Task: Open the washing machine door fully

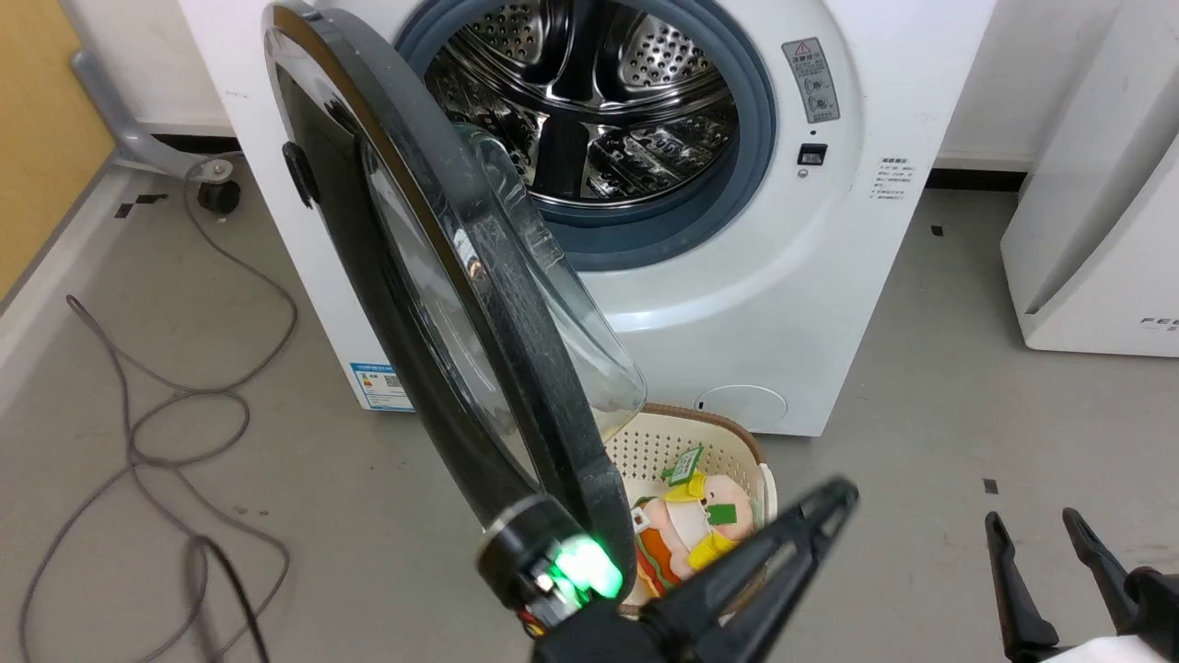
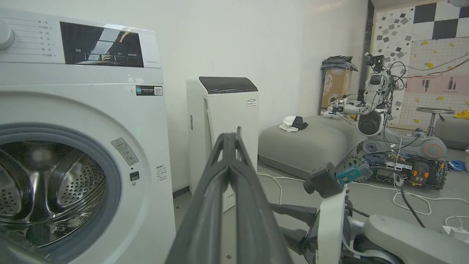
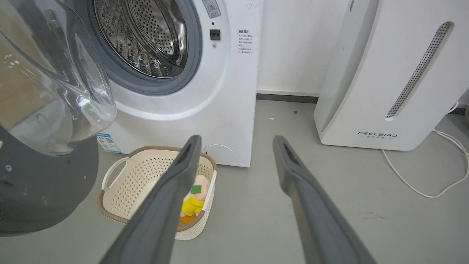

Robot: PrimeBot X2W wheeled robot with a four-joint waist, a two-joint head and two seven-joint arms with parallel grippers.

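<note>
The left gripper [image 1: 829, 505] is pressing its two long dark fingers flat together, clenched on nothing, and is pointing toward two o'clock in the head view. Its wrist, glowing green, is sitting right at the lowest edge of the washing machine door [image 1: 534, 387]; whether the two are touching I cannot tell. From the fingertips the door is lying toward ten o'clock, rising edge-on as a glossy black disc. Its glass bowl [image 1: 589, 331] is bulging toward the washing machine [image 1: 737, 304]. The door is standing swung well out from the opening, attached at the machine's left side. That is leaving the steel drum [image 1: 599, 92] and the blue-grey gasket [image 1: 755, 138] exposed at twelve o'clock.

Just behind the fingers a cream laundry basket [image 1: 645, 451] is sitting at the machine's foot, holding a plush toy [image 1: 686, 529]. At three o'clock of the left gripper, well apart from the door, the right gripper [image 1: 1030, 517] is hanging released, jaws spread wide with nothing between them. Past it, at one o'clock, the white FEELBIRD appliance [image 1: 1096, 230] is standing beside the machine. At nine o'clock of the door a grey cable [image 1: 184, 405] is looping across the floor [image 1: 921, 414].
</note>
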